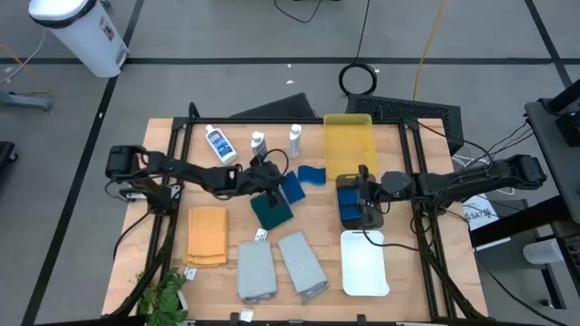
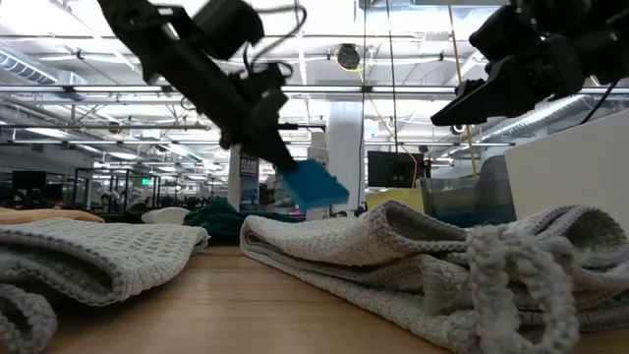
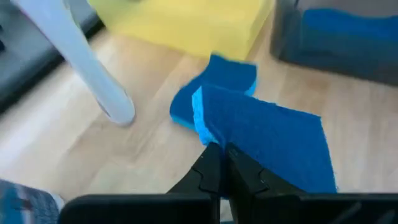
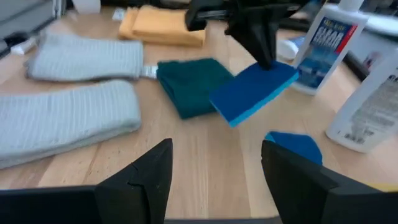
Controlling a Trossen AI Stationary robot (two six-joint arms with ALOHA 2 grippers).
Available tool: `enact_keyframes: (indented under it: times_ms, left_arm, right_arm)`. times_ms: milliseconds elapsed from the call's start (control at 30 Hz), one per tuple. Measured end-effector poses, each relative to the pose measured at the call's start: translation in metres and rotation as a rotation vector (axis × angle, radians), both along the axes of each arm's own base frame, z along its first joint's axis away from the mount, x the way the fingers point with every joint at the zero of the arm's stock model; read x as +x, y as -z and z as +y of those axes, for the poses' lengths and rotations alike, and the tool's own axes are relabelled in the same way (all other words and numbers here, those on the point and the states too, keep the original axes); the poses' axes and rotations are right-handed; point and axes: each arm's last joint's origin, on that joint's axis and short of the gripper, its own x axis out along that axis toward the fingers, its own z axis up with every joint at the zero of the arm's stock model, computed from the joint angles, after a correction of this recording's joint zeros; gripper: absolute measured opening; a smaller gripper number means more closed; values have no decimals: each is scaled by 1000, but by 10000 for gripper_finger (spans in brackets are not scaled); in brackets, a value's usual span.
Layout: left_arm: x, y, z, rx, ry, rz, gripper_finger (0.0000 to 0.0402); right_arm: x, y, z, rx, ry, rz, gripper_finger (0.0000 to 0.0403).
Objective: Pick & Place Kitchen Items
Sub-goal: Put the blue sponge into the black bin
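Note:
My left gripper (image 1: 275, 179) is shut on a blue sponge (image 1: 293, 188), which hangs above the table between the dark green cloth (image 1: 271, 211) and a second blue sponge (image 1: 314, 174) lying flat on the wood. My right gripper (image 1: 362, 192) stands open and holds nothing. It is over the dark grey tray (image 1: 344, 184), which has blue sponges in it. Three white bottles (image 1: 219, 145) (image 1: 257, 143) (image 1: 294, 138) are at the back, the leftmost lying down. An orange towel (image 1: 207, 235) and two grey towels (image 1: 256, 270) (image 1: 302, 264) lie near the front. My left gripper pinches the sponge between its two fingers at one end (image 3: 217, 138), near its edge. The fingers (image 4: 264, 46) slant down onto it from the table's left. The sponge hangs tilted below them, lifted clear of the table and the green cloth.
A yellow tray (image 1: 349, 143) lies at the back, right of the bottles. A white tray (image 1: 365, 263) lies at the front right. A green plant (image 1: 161, 294) sits at the front left corner. Bare wood shows between the green cloth and the trays.

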Motion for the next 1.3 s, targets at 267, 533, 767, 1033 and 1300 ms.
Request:
enact_keyframes:
  times_ms: [267, 533, 767, 1033, 1300]
  left_arm:
    - [-2, -26, -20, 40, 18, -78, 4]
    - [18, -50, -45, 99, 103, -49, 4]
    - [35, -51, -62, 177, 178, 14, 4]
    - [49, -41, -68, 211, 209, 98, 4]
    - [50, -42, -70, 222, 239, 108, 4]
  right_arm:
    - [0, -6, 0, 146, 38, -197, 212]
    - [17, -17, 1, 294, 76, -193, 212]
    - [45, -24, 2, 402, 105, -158, 212]
    - [72, -8, 7, 457, 34, -53, 212]
    - [87, -6, 6, 326, 23, -52, 212]
